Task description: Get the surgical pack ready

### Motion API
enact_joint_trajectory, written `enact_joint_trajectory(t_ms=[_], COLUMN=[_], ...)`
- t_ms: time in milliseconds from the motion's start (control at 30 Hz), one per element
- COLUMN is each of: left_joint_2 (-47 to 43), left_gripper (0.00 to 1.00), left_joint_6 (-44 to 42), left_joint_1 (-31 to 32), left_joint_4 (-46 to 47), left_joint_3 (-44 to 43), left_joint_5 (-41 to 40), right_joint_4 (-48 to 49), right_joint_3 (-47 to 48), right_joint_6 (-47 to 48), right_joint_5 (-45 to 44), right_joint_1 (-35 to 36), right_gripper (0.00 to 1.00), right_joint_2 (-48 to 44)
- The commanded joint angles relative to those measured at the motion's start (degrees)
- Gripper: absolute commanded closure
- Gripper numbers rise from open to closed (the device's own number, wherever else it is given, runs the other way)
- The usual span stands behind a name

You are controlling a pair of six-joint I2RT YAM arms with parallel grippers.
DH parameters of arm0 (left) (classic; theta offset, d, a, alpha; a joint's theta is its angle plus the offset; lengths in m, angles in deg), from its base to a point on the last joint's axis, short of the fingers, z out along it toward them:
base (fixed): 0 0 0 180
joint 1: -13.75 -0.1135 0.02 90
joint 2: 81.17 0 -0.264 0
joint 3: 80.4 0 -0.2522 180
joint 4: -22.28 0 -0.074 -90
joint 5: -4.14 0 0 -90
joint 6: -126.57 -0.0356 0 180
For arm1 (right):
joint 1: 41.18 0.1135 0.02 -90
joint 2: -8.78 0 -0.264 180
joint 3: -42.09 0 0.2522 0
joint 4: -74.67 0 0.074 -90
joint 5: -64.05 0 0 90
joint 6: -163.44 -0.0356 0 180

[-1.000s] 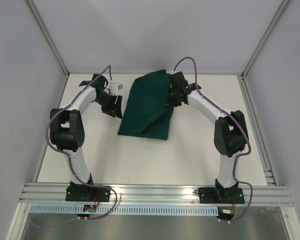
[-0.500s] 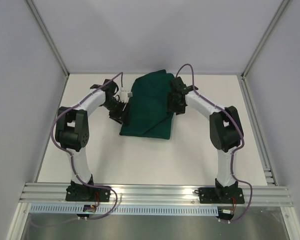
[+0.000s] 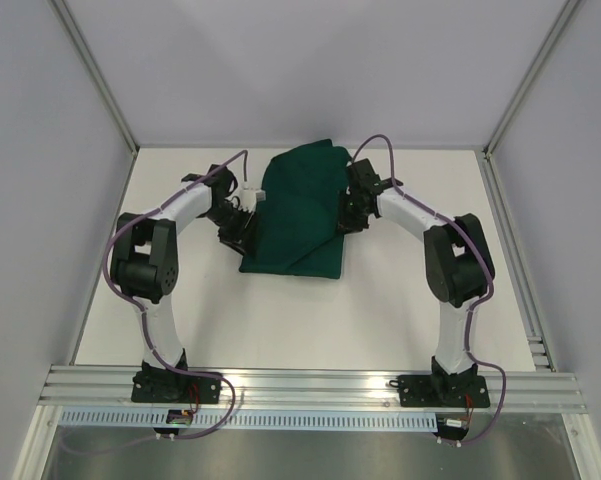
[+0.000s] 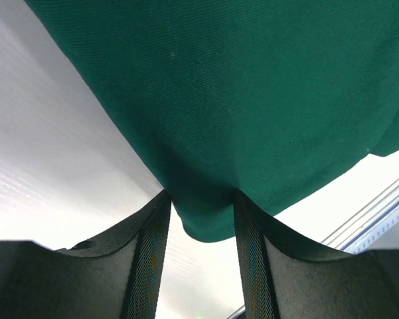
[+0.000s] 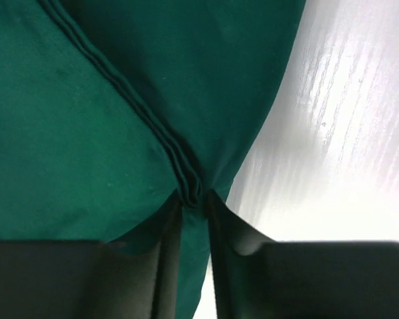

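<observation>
The dark green drape (image 3: 295, 215) of the surgical pack lies folded and rumpled at the back middle of the white table. My left gripper (image 3: 242, 228) is at its left edge. In the left wrist view the gripper (image 4: 202, 199) stands open, with a rounded lobe of the drape (image 4: 239, 100) hanging between its two fingertips. My right gripper (image 3: 348, 215) is at the drape's right side. In the right wrist view the gripper (image 5: 194, 196) is shut on a bunch of stacked folds of the drape (image 5: 66, 133). No tray, instruments or gauze are in view.
The white table (image 3: 230, 310) is bounded by grey enclosure walls at the left, right and back. An aluminium rail (image 3: 310, 385) carrying both arm bases runs along the near edge. A strip of rail (image 4: 378, 212) shows past the drape in the left wrist view.
My left gripper moved toward the near side along the drape's left edge and narrowed around it. My right gripper let go, shifted slightly and closed again on the folds. The drape's near part stayed about the same.
</observation>
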Motion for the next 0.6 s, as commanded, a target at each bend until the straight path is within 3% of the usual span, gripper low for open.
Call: enact_joint_trajectory(t_ms=[0,167,400,567], left_joint_2=[-2.4,-7.6,-16.6,-17.9], left_gripper=[0.49,0.43,0.36,0.37], left_joint_6=[-2.3,-6.1,-9.6,-5.6], left_joint_1=[0.3,0.1,-3.5,-6.4], left_joint_4=[-1.2,-5.1,-12.2,-10.1], left_joint_3=[1.9,3.2,4.0,3.8], left_joint_5=[2.2,5.3,10.8,10.0], right_joint_4=[3.5,5.2,5.7,2.6], right_joint_3=[-2.1,-5.0,-10.6,-14.2], right_joint_6=[0.5,4.0,10.3,15.6], right_joint_5=[4.8,10.2,17.2,20.3], right_joint_1=[-0.1,-0.1,0.2,2.9], right_gripper=[0.8,0.99,1.0,1.0], right_joint_2=[0.1,-0.9,-3.6,-4.8])
